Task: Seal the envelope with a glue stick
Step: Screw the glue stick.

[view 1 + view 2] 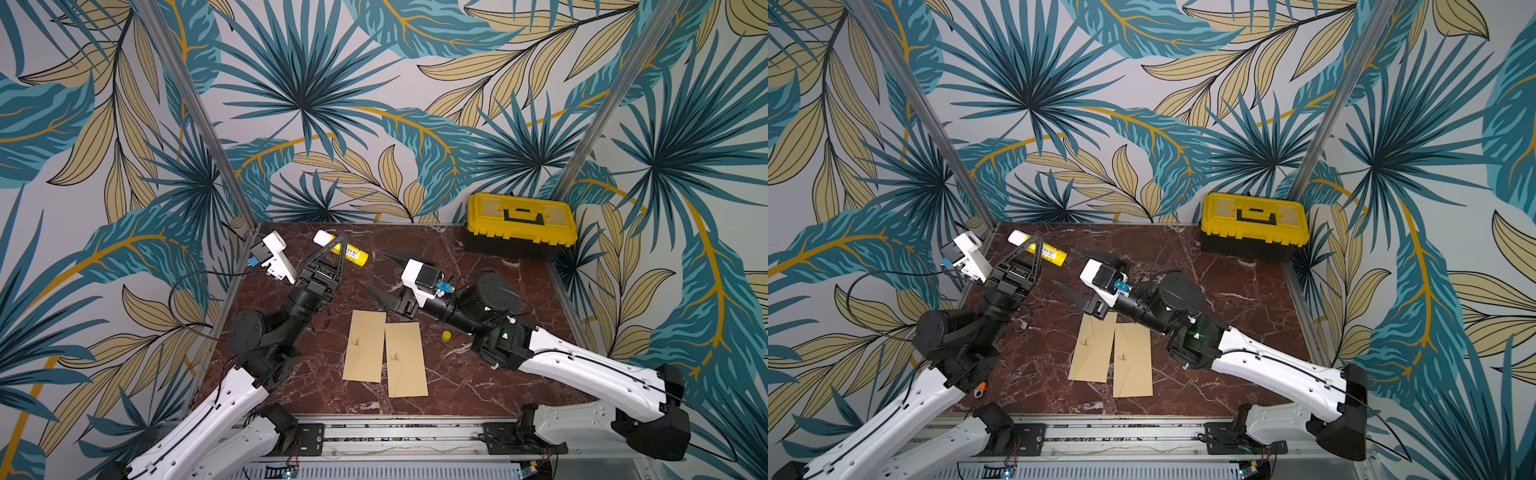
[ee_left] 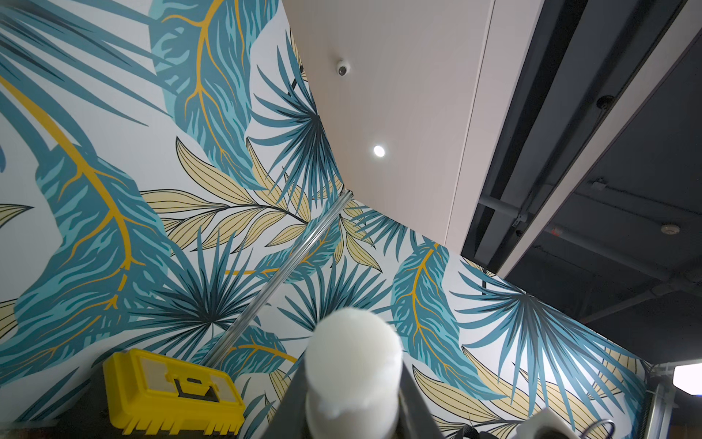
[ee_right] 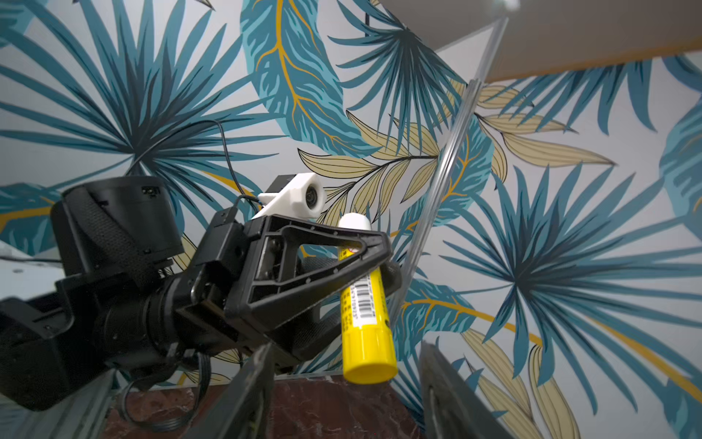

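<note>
In both top views the left claw [image 1: 338, 248] is clamped on the glue stick [image 1: 354, 254]. It holds the stick above the marble tabletop [image 1: 478, 386] at about 11 o'clock, with the bare white tip aimed toward 10 o'clock. The right claw [image 1: 383, 275] has its jaws apart and holds nothing. The stick's yellow base sits just beside it at 11 o'clock, not touching. In a top view a small yellow cap [image 1: 446, 336] lies on the marble at 4 o'clock from the right claw. A pair of tan envelopes [image 1: 365, 347] lies side by side at 6 o'clock.

In the left wrist view the white tip [image 2: 353, 365] rises between the claw's fingers and faces the wall and ceiling, with the yellow toolbox [image 2: 171, 395] beyond it.

In the right wrist view the left claw's finger crosses the stick's barcode label. The right claw's parted jaws frame the stick's base, with a gap on each side.

Uncapping looks finished, and passing the stick to the right claw comes next. That calls for the right claw to close on the stick's base, and then the left claw to let go. Whether either flap is open I cannot tell.
</note>
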You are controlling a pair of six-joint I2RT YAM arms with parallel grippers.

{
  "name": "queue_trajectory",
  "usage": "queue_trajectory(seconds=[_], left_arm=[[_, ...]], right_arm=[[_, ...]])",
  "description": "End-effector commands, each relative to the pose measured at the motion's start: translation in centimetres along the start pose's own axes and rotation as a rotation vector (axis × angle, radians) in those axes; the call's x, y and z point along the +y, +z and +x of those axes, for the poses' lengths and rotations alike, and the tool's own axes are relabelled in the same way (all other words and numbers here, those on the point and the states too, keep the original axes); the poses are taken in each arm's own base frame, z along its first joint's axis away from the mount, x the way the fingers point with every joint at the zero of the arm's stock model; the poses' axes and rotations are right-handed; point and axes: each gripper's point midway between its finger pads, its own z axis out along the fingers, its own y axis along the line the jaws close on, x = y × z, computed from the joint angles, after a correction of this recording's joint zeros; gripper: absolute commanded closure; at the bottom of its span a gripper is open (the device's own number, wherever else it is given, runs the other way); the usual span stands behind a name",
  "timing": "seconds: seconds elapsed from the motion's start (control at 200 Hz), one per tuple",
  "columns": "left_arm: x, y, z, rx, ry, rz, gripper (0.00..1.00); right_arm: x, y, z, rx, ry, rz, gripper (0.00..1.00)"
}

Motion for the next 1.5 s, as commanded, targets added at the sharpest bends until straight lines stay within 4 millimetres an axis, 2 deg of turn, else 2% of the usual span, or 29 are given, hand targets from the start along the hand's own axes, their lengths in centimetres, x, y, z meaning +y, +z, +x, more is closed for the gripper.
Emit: queue_trajectory(seconds=[0.0,0.08,0.185,0.366,0.601,0.951,1.022,1.072,1.242,1.357,1.492], left_arm=[[-0.9,0.1,-0.2,-0.006,0.003,0.052,1.00],[-1.1,0.2,0.0,-0.005,-0.008,0.070,1.00],[-1.1,0.4,0.1,-0.009,-0.022,0.088,1.00],[-1.1,0.5,0.2,-0.010,-0.039,0.103,1.00],[-1.3,0.4,0.1,-0.015,-0.046,0.111,1.00],[-1.2,0.4,0.1,-0.017,-0.053,0.111,1.00],[-1.2,0.4,0.1,-0.017,-0.053,0.111,1.00],[-1.2,0.5,0.1,-0.015,-0.055,0.111,1.00],[-1.1,0.6,0.2,-0.014,-0.058,0.109,1.00],[-1.1,0.5,0.1,-0.017,-0.057,0.110,1.00],[-1.3,0.5,-0.1,-0.025,-0.050,0.111,1.00]], right_arm=[[-1.6,-0.5,-0.7,-0.083,0.521,0.083,0.32],[-2.1,-0.2,-0.7,-0.123,0.685,0.103,0.32],[-2.1,0.8,-0.4,-0.146,0.810,0.090,0.32],[-2.2,2.2,0.1,-0.169,0.917,0.081,0.33],[-1.8,3.2,-0.9,-0.253,1.026,-0.015,0.46],[-1.3,3.8,-1.5,-0.251,1.066,-0.066,0.54],[-1.4,3.8,-1.7,-0.255,1.066,-0.066,0.46],[-1.4,3.8,-1.7,-0.253,1.069,-0.067,0.45],[-1.0,4.2,-1.7,-0.223,1.067,-0.082,0.59],[-0.7,4.3,-1.4,-0.207,1.078,-0.090,0.54],[-0.6,4.1,-0.7,-0.190,1.091,-0.082,0.54]])
